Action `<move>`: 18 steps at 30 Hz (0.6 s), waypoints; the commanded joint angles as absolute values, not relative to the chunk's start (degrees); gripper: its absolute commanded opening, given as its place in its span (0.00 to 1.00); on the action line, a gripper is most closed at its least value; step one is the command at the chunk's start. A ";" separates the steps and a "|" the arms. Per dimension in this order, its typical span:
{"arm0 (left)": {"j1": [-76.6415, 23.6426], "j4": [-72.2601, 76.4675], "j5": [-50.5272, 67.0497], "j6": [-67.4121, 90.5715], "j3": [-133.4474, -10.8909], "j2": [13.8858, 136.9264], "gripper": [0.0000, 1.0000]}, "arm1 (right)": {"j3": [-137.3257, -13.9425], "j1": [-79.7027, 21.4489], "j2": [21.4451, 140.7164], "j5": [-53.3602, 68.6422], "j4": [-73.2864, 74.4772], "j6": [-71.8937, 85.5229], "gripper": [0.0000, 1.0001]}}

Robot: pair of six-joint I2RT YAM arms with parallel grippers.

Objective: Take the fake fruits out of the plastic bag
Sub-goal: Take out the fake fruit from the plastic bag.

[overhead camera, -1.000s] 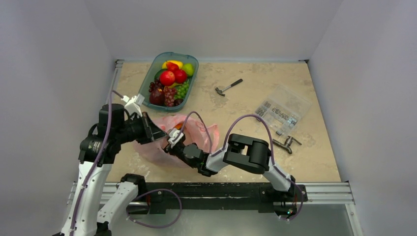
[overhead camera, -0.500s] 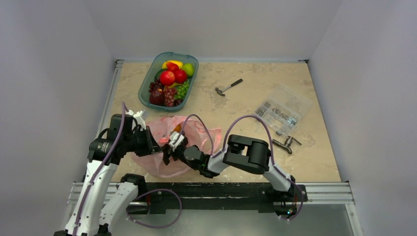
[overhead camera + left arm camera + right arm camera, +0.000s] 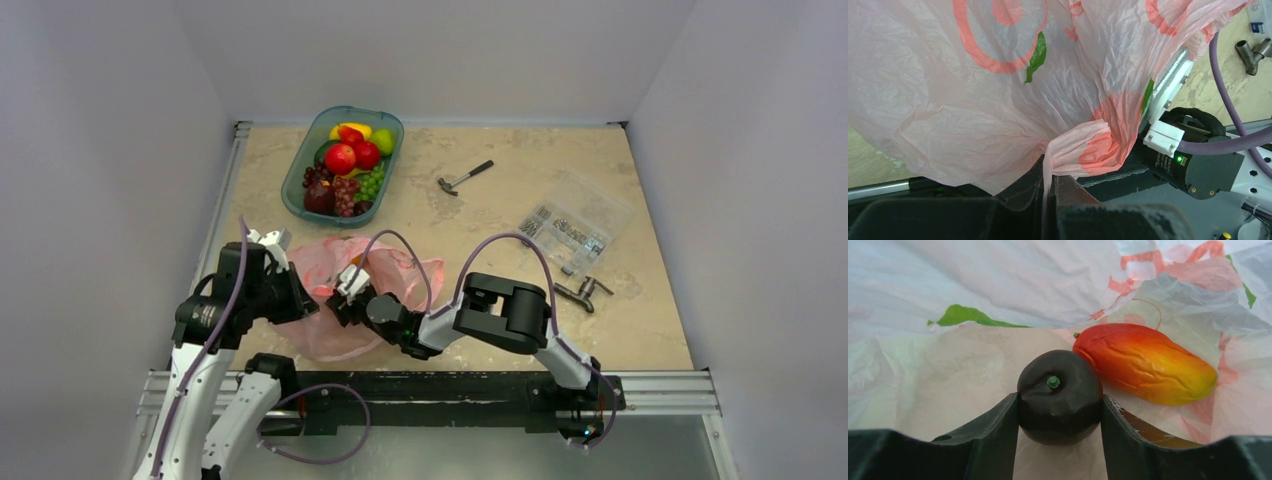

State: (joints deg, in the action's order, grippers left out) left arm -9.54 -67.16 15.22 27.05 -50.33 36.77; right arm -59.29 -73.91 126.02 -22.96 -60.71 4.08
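From above, the pink plastic bag [image 3: 322,338] lies crumpled on the bench [image 3: 480,330], and both hands meet at it. The left hand [image 3: 303,300] is at the bag's left edge. The right hand [image 3: 343,303] is just to the right of it, pushed into the bag's mouth. Well beyond both hands stands a teal tray [image 3: 393,122] with a heap of fake fruits [image 3: 345,165] in it. A hammer [image 3: 465,178], a clear box [image 3: 577,225] of small parts and a metal fitting [image 3: 583,291] lie far to the right hand's right. From the left wrist, the left hand [image 3: 1049,176] is clenched on a gathered fold of the plastic bag [image 3: 973,100], whose film spreads out ahead of and above the fingers. The right arm [image 3: 1198,167] sits just to the right of this hand. From the right wrist, inside the plastic bag [image 3: 998,290], the right hand [image 3: 1059,401] is grasping a dark round fruit [image 3: 1060,412], with one finger pressed against each of its sides. An orange-red mango-shaped fruit [image 3: 1145,364] lies just ahead and to the right, touching the dark one, on the bag's film.
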 commanded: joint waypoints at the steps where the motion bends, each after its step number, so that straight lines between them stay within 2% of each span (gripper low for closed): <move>1: -9.84 -66.59 11.43 28.24 -50.41 35.29 0.00 | -59.45 -74.13 122.41 -22.94 -60.09 4.04 0.34; 4: -9.84 -67.12 9.41 28.86 -50.99 35.21 0.00 | -57.39 -74.11 119.52 -21.78 -58.13 4.54 0.21; 11: -9.84 -65.29 7.82 28.65 -51.56 35.06 0.00 | -52.37 -74.09 111.76 -17.12 -50.04 7.82 0.00; 18: -9.84 -64.04 8.44 28.89 -51.03 38.18 0.00 | -50.39 -74.14 104.58 -12.04 -44.32 9.15 0.00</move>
